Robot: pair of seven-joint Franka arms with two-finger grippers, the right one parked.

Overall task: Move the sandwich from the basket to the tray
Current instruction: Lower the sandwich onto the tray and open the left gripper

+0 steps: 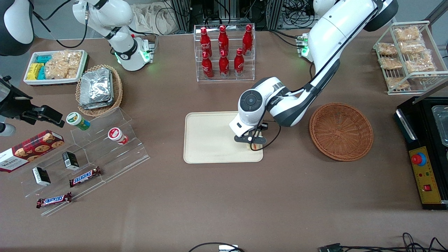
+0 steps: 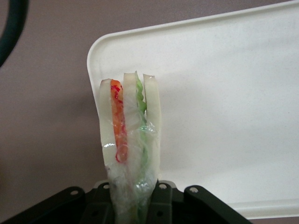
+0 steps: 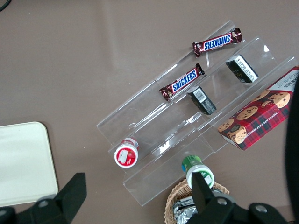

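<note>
The gripper [image 1: 254,141] is clamped on the sandwich [image 2: 131,140], holding it upright over the tray [image 1: 210,140] at the corner nearest the front camera and the basket [image 1: 341,131], which sits beside the tray toward the working arm's end.

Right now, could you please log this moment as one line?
gripper: shut on sandwich | position: above tray corner nearest basket | basket: empty | release: pending
</note>
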